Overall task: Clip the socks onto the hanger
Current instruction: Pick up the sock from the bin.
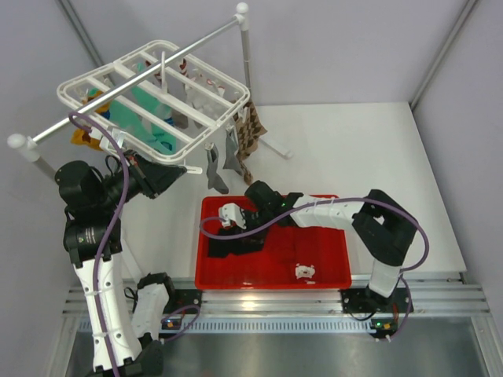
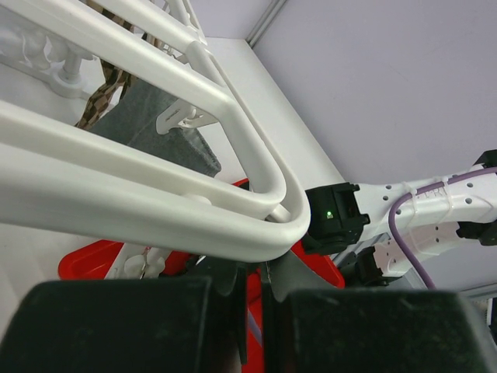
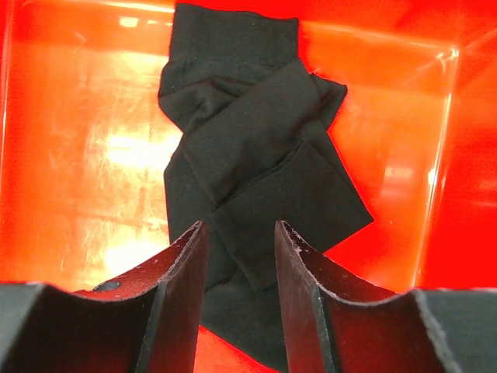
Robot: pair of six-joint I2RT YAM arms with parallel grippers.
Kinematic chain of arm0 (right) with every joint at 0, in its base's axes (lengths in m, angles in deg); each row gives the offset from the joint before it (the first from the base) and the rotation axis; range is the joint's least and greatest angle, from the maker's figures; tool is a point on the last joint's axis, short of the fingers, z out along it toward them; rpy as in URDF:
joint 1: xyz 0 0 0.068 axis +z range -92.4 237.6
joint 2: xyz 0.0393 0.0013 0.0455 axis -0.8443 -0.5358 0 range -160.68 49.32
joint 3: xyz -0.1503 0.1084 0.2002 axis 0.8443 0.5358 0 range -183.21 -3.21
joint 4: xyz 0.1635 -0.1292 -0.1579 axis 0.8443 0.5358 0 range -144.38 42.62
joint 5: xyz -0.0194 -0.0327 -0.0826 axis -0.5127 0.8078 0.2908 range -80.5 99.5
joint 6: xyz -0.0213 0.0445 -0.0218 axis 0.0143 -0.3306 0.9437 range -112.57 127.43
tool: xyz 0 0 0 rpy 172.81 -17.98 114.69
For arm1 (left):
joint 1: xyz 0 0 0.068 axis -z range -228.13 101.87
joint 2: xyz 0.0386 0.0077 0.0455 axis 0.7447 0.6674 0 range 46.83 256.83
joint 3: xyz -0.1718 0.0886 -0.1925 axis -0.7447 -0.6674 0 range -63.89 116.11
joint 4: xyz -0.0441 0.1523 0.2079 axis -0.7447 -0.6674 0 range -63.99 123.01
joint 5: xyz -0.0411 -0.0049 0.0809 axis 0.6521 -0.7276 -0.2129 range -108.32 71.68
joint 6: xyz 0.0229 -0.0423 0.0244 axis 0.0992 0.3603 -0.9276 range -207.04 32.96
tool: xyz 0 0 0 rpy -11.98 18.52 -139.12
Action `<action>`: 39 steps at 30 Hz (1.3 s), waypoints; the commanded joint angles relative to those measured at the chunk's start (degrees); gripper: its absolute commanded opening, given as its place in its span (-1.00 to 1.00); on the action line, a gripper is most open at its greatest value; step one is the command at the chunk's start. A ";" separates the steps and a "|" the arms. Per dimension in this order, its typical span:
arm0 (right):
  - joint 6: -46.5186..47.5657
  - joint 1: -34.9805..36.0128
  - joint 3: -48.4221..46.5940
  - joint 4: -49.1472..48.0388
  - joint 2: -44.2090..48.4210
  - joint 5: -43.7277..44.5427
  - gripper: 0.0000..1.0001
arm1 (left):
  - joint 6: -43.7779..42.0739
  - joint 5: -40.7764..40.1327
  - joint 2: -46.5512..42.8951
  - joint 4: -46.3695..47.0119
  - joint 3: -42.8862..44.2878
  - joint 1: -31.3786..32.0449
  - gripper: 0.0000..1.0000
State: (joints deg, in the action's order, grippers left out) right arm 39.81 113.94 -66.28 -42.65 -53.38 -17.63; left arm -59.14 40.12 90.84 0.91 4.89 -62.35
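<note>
- Red plastic tray (image 1: 330, 253) sits on the table just ahead of the arm bases. A black sock (image 1: 228, 245) lies crumpled in its left part.
- A small white item (image 1: 304, 272) lies near the tray's front wall, too small to name.
- The right gripper (image 1: 233, 228) is down inside the tray over the sock, and from above the arm hides part of the fabric.
- In the right wrist view the sock (image 3: 248, 155) is folded over itself on the glossy tray floor. The gripper (image 3: 239, 268) has its fingers (image 3: 182, 272) moderately apart, with the sock's near end between and below them.
- Whether the tips touch the fabric cannot be told, and the sock's near end is cut off by the fingers.
- The white hanger (image 1: 153, 94) hangs from a rail (image 1: 196, 49) at the left rear, well apart from the black sock.
- Teal socks (image 1: 149, 118) hang under the hanger, and grey socks (image 1: 220, 161) dangle at its near right edge.
- The left gripper (image 1: 174, 174) is raised to the hanger's near corner.
- In the left wrist view that corner (image 2: 233, 210) fills the frame and half hides a grey sock behind it.
- There the left gripper (image 2: 255, 326) is a blurred dark mass at the bottom edge with only a thin slit between its fingers. I cannot tell whether it pinches anything.
</note>
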 commanded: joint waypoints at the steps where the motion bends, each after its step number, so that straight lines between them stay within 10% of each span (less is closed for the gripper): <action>1: 3.73 0.18 -0.92 0.57 1.01 -3.36 -0.20 | 0.05 5.02 0.29 -6.93 -1.18 0.68 -1.00; 25: 8.14 1.41 -1.62 1.01 -2.78 -1.96 -0.54 | -0.83 4.58 0.46 -7.80 -1.89 0.68 -1.00; 30: 6.38 1.41 -2.41 2.16 -1.98 -3.27 -0.23 | -0.83 4.76 0.38 -7.80 -2.06 0.59 -1.00; 39: 4.71 1.49 -5.92 3.65 -4.35 -4.33 -0.28 | -1.36 4.67 0.37 -8.24 -1.71 0.68 -1.00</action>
State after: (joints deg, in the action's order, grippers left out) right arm 45.52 114.61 -69.10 -39.09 -56.74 -19.56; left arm -60.32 39.70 90.84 0.65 4.36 -62.35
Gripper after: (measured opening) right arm 0.362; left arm 0.053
